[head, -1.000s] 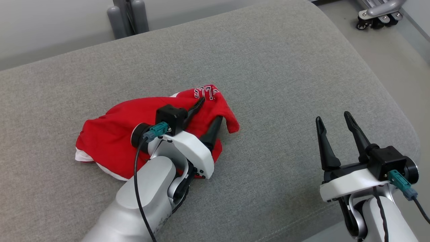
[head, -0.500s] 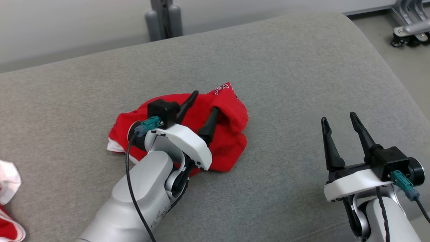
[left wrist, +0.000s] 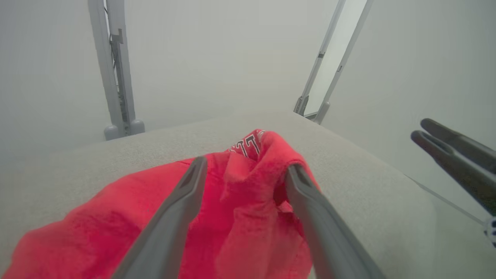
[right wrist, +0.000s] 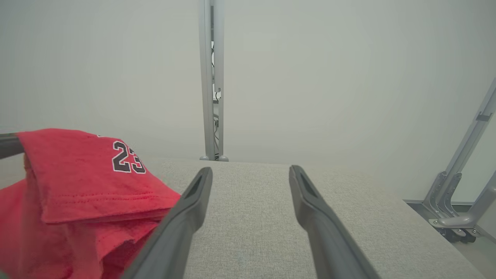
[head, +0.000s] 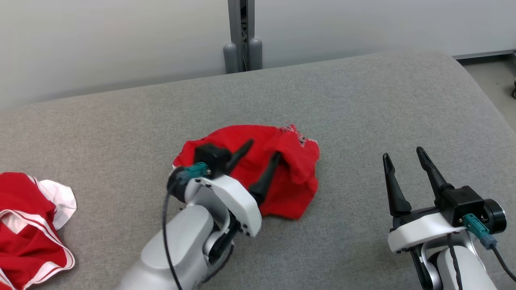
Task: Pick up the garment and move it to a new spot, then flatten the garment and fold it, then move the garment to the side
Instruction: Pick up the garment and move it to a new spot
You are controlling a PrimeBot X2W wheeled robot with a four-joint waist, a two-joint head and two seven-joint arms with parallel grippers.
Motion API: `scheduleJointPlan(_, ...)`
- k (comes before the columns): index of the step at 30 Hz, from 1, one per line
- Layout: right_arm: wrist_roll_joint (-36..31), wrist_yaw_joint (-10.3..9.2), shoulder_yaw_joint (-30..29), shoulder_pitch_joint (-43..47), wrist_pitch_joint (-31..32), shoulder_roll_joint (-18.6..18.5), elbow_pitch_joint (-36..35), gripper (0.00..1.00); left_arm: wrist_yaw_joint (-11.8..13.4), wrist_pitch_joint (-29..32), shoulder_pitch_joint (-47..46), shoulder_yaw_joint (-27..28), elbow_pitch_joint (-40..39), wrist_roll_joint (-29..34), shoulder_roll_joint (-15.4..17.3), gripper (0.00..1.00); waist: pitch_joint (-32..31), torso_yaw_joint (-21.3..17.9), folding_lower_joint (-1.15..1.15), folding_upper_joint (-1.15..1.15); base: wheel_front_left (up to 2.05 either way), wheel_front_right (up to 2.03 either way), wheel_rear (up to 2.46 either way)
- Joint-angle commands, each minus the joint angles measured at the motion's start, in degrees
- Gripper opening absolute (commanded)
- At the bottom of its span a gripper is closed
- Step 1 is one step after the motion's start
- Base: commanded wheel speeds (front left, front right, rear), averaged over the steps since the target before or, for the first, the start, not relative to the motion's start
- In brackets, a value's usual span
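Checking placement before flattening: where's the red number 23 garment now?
Head view: the red garment lies crumpled on the grey cushion with a fold still draped over one finger of the open left gripper, left of the right gripper.

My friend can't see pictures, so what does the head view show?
A crumpled red shirt lies on a grey cushion, with one finger of the open left gripper still holding up a fold of it. The right gripper, also open, hangs to the right, apart from the shirt. Another red-and-white cloth lies at the far left.

A grey fabric-covered cushion [head: 363, 100] (rounded at its far corner) stands before a pale wall [head: 100, 40] and a grey metal post [head: 242, 24].
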Motion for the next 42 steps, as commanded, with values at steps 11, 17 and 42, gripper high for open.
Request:
scheduleJointPlan(11,0.3,0.01,0.3,1.4,-0.3,-0.3,0.6,1.0,0.7,7.0,3.5,-3.2,-6.2,-1.3,4.3,1.0,-2.7,0.8,0.0,0.0,0.0,0.0,0.0)
scheduleJointPlan(17,0.0,0.01,-0.4,1.9,-0.3,-0.3,0.0,1.0,6.4,-1.5,6.8,1.9,-8.7,-0.5,7.2,1.0,-3.2,1.9,0.0,0.0,0.0,0.0,0.0)
scheduleJointPlan(42,-1.0,0.01,-0.1,2.4,-0.3,-0.3,-0.2,1.0,4.5,-4.6,25.4,27.3,-16.4,15.6,0.1,1.0,-3.3,4.7,0.0,0.0,0.0,0.0,0.0)
